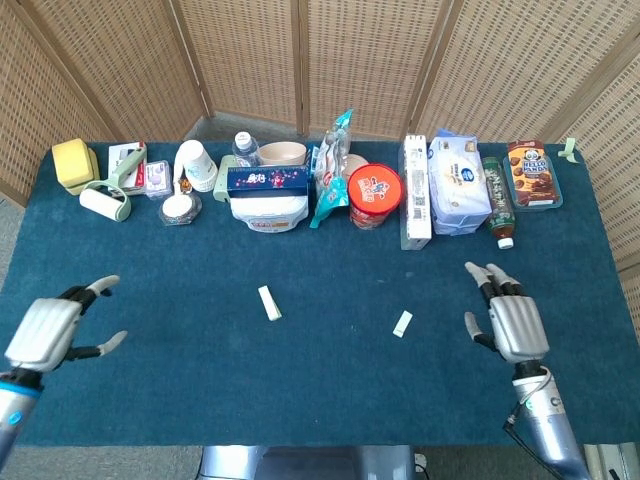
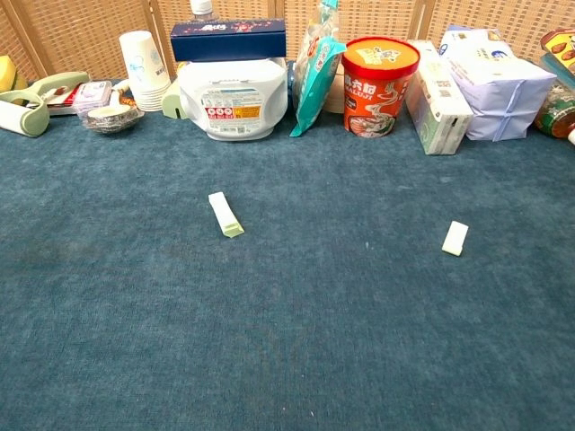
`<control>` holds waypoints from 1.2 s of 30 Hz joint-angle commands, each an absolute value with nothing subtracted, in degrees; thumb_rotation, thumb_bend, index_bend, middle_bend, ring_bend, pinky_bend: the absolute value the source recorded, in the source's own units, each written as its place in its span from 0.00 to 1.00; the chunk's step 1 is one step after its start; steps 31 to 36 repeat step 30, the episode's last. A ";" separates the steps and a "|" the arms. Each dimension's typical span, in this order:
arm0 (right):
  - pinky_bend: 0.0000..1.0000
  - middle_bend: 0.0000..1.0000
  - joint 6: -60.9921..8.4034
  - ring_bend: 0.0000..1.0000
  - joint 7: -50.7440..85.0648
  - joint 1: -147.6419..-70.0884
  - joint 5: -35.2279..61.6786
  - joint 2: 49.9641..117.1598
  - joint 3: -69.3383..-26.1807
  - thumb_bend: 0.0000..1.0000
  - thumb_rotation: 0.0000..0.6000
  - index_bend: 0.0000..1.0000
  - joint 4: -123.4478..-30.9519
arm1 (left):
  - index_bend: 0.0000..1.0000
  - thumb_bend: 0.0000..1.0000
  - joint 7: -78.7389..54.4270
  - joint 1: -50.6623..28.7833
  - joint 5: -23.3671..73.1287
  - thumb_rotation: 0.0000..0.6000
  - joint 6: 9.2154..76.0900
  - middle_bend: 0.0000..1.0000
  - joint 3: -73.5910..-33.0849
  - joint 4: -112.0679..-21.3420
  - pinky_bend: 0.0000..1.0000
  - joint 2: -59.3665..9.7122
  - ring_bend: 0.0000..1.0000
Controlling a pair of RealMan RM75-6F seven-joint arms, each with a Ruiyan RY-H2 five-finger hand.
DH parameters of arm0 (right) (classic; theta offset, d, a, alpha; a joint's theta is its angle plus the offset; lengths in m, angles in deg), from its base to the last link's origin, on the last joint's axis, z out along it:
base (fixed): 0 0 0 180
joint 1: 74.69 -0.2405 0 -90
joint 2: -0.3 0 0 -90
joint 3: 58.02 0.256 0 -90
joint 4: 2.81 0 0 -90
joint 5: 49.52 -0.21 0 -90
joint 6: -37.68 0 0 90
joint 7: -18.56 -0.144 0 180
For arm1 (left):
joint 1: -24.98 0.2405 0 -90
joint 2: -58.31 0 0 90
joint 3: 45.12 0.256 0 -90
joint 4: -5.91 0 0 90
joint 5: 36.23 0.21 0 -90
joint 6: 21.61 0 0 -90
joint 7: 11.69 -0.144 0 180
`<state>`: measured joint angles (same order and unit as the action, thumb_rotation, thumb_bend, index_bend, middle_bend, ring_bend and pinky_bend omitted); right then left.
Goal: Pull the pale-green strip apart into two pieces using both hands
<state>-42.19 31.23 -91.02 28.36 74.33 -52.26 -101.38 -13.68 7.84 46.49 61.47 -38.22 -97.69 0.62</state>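
Two pale-green strip pieces lie apart on the blue cloth: one left of centre (image 1: 269, 303) (image 2: 225, 215), the other to the right (image 1: 402, 323) (image 2: 455, 238). My left hand (image 1: 52, 329) is far out at the left edge of the head view, fingers spread, holding nothing. On the right, my right hand (image 1: 508, 320) hovers with straight, parted fingers and nothing in it, a short way right of the right piece. Neither hand shows in the chest view.
A row of goods lines the table's back: paper cups (image 1: 196, 164), a white tub (image 2: 233, 96) under a blue box, a teal bag (image 2: 315, 67), a red noodle cup (image 2: 381, 72), tissue packs (image 2: 494, 81), a bottle (image 1: 497, 200), a cookie tray (image 1: 532, 173).
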 commanded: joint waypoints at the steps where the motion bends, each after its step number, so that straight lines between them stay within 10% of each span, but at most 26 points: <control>1: 0.20 0.21 -46.59 0.09 34.89 -88.25 29.12 74.77 -52.82 0.47 1.00 0.09 -100.90 | 0.17 0.21 -11.36 14.25 48.29 0.65 68.07 0.32 -36.34 -94.99 0.59 -0.05 0.32; 36: 0.19 0.21 -51.07 0.08 33.00 -82.08 33.16 72.25 -54.08 0.47 1.00 0.10 -101.84 | 0.18 0.21 -9.75 23.50 51.98 0.66 71.38 0.32 -38.72 -91.36 0.59 -2.24 0.32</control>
